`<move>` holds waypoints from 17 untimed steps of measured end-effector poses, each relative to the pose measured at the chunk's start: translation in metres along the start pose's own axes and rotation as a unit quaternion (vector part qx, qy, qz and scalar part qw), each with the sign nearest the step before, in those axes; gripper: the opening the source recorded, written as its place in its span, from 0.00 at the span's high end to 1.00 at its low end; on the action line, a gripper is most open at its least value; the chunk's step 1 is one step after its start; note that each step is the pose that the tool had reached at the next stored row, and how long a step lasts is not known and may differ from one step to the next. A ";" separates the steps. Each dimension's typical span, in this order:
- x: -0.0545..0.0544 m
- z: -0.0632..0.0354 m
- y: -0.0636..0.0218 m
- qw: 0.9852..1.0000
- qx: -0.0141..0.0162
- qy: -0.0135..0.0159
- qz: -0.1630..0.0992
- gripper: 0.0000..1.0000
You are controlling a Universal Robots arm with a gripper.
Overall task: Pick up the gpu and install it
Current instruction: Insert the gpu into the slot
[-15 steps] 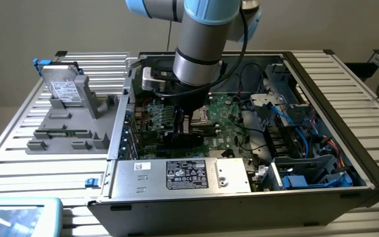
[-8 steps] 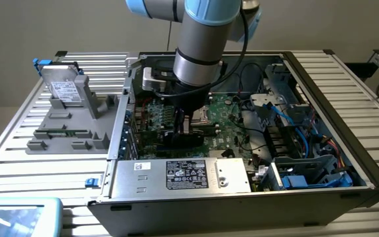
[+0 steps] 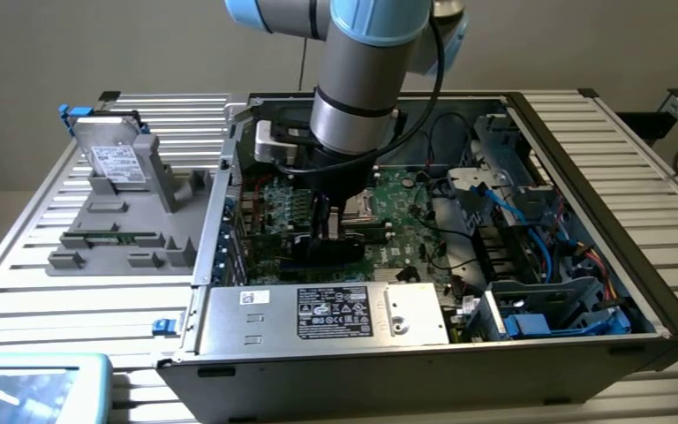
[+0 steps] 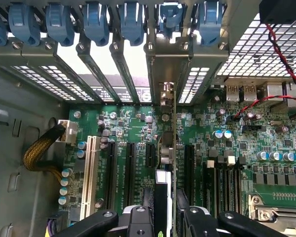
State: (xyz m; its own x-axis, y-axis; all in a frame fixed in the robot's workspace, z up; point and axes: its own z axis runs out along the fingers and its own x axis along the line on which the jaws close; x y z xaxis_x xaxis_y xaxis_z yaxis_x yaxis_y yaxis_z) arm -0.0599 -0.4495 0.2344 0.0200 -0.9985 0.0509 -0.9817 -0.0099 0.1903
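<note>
One gripper (image 4: 165,217) lowered inside the open computer case (image 3: 575,159), directly above the green motherboard (image 4: 266,138). Clamped between its two black fingers (image 4: 192,215): the gpu (image 4: 168,148), held on edge, seen almost end-on in the wrist view as a thin vertical card. Running straight away from the jaws, its far end with the silver bracket reaching the rear slot openings (image 4: 138,64) under the blue latches (image 4: 96,22). Lower edge close over the black expansion slots (image 4: 130,173); seated or not, cannot tell.
</note>
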 end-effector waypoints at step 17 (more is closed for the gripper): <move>0.001 -0.0328 0.0067 1.000 0.018 0.000 0.001 0.58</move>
State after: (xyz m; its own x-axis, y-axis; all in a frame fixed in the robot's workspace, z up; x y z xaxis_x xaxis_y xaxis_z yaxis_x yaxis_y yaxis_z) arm -0.0602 -0.4490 0.2679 0.0182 -0.9985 0.0518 -0.9879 -0.0100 0.1550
